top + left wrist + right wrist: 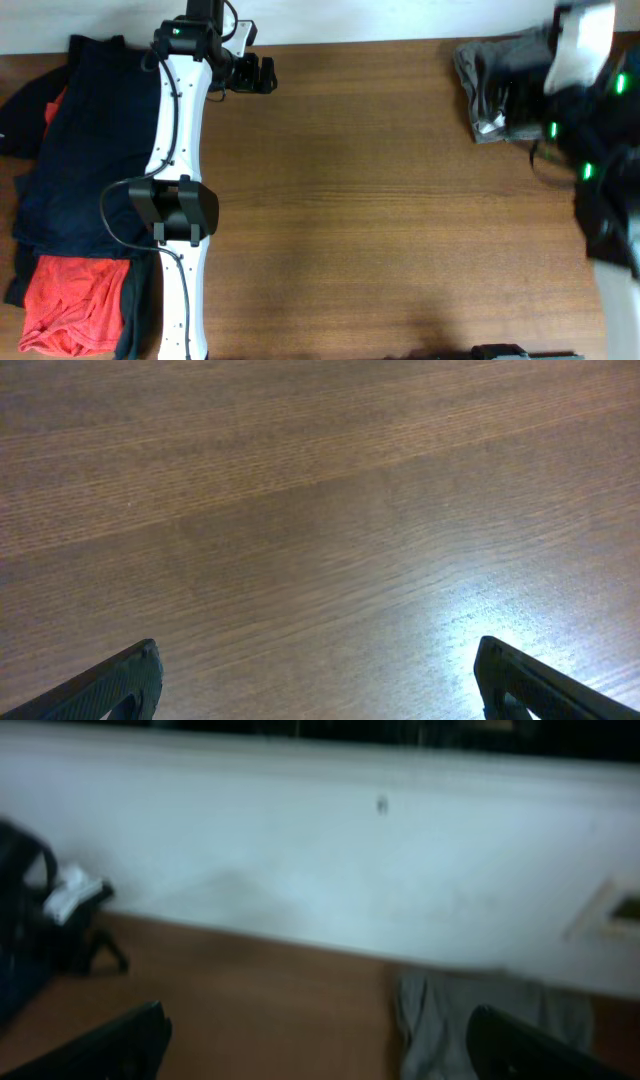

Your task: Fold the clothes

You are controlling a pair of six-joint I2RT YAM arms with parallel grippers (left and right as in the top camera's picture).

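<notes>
**A:** Where were the shorts (490, 85) at that moment?

**B:** Bunched in a wrinkled grey heap at the far-right corner of the desk (400, 220), and partly hidden by the blurred right arm (600, 150).

**A:** And the right end effector (318, 1045), was it on them?

**B:** No. Its wrist view showed both jaws spread wide with nothing between them. It faced the white wall (300, 840) beyond the desk's far edge, with grey cloth low in the view by one finger. Whether anything touched the shorts, I couldn't tell.

**A:** The left side?

**B:** The left end effector (255, 73) sat near the desk's far edge, towards the left. It was released too, with 2 fingers wide apart over bare wood and nothing held.

**A:** Anything else lying there?

**B:** 2 more garments at the desk's left end: a navy garment (80, 150), and an orange-red garment (70, 300) at the near-left corner.
</notes>
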